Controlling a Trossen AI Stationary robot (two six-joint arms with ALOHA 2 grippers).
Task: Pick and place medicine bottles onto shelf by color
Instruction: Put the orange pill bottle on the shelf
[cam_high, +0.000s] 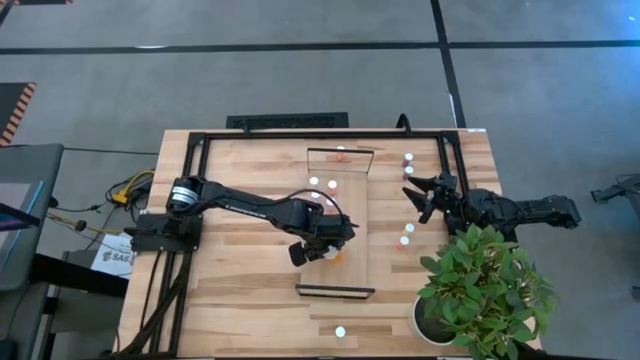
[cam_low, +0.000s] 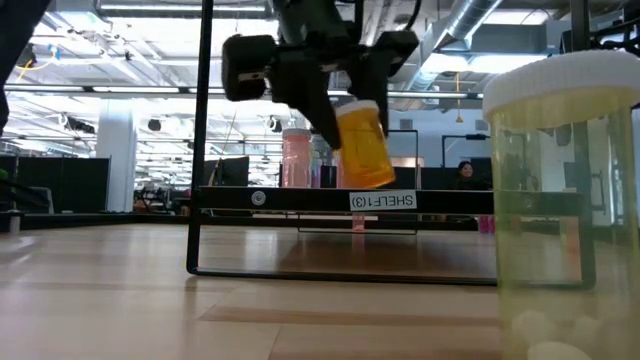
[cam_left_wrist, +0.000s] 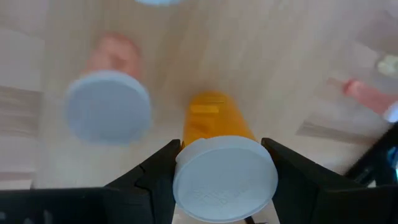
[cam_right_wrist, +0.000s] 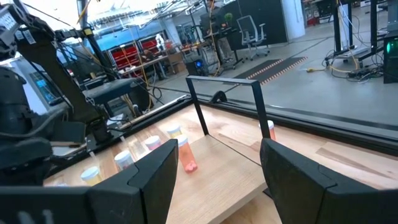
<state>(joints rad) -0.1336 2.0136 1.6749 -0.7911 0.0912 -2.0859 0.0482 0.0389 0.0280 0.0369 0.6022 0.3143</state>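
My left gripper (cam_high: 325, 250) is over the near half of the shelf (cam_high: 350, 215), a pale board with dark end rails, and is shut on an orange bottle (cam_low: 365, 148) with a white cap. A pink bottle (cam_left_wrist: 109, 106) stands on the board just beside it. Further white-capped bottles (cam_high: 314, 182) stand on the shelf's far half. Several more bottles (cam_high: 408, 235) stand on the table right of the shelf. My right gripper (cam_high: 425, 195) is open and empty, right of the shelf among those bottles. My left gripper pinches the orange bottle at its white cap (cam_left_wrist: 225, 177), one finger (cam_left_wrist: 155, 177) on each side. The fingers come from above, pointing down. The bottle hangs tilted below them, its orange body (cam_low: 368, 160) clear of the shelf.
A potted plant (cam_high: 485, 290) fills the table's near right corner, close to my right arm. A lone bottle (cam_high: 340, 331) stands near the table's front edge and looms large in the low view (cam_low: 560, 200). A black frame (cam_high: 300, 135) runs along the far edge.
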